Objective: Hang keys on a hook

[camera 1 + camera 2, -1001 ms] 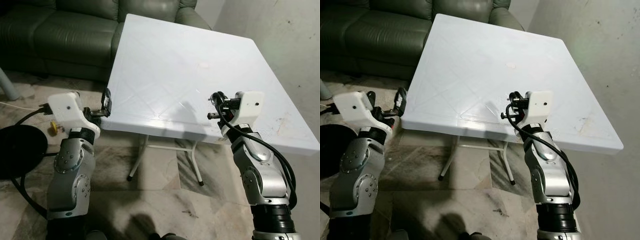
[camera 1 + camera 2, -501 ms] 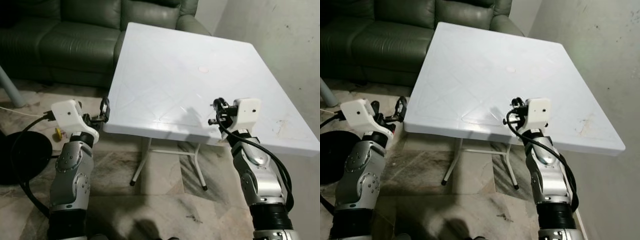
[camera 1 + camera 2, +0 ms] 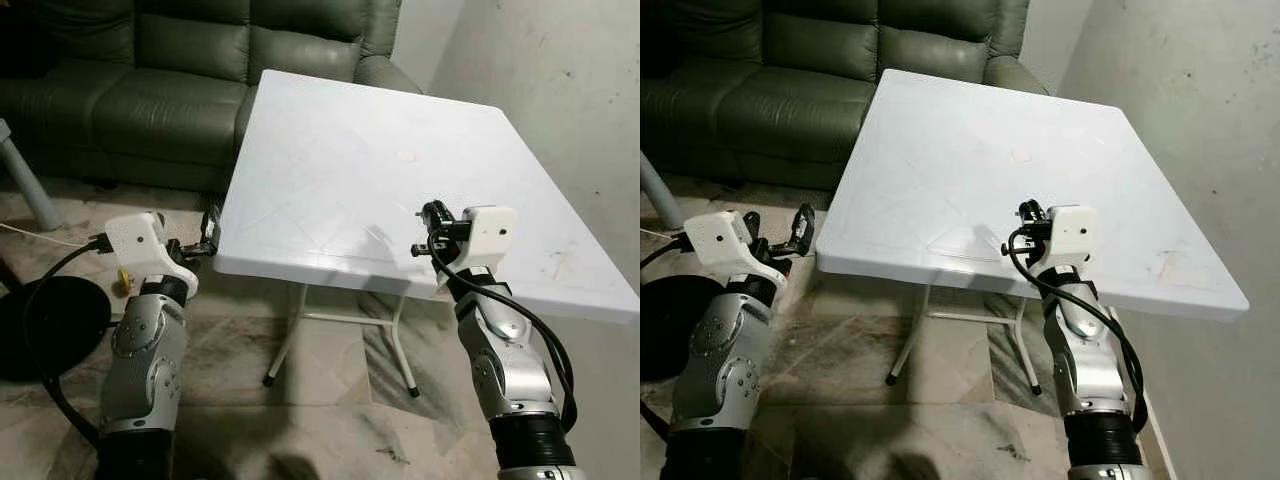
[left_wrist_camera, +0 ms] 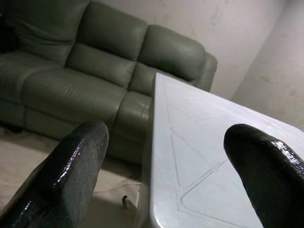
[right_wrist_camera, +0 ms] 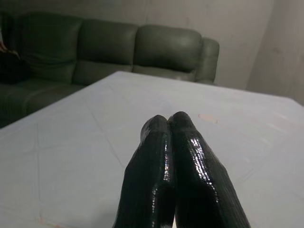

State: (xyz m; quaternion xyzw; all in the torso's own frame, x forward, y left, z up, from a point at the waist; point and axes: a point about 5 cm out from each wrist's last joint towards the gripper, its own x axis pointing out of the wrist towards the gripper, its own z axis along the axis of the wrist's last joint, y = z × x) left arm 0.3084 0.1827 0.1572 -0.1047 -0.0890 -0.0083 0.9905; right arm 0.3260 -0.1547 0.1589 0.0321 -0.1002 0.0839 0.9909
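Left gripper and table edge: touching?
Apart. The left wrist view shows the left gripper open, the table corner lying ahead between its jaws with floor and sofa visible between.

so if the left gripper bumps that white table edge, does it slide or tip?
Probably slides: the table looks like thin moulded plastic on slim folding legs, so light, and the tiled floor looks smooth. Tipping seems less likely, though the left gripper sits above the edge.

Table point(image 3: 340, 170) stood ahead, sofa point(image 3: 150, 90) behind it at left, wall point(image 3: 560, 90) along its right. Round base point(image 3: 45, 325) lay on floor point(image 3: 330, 400) at left.
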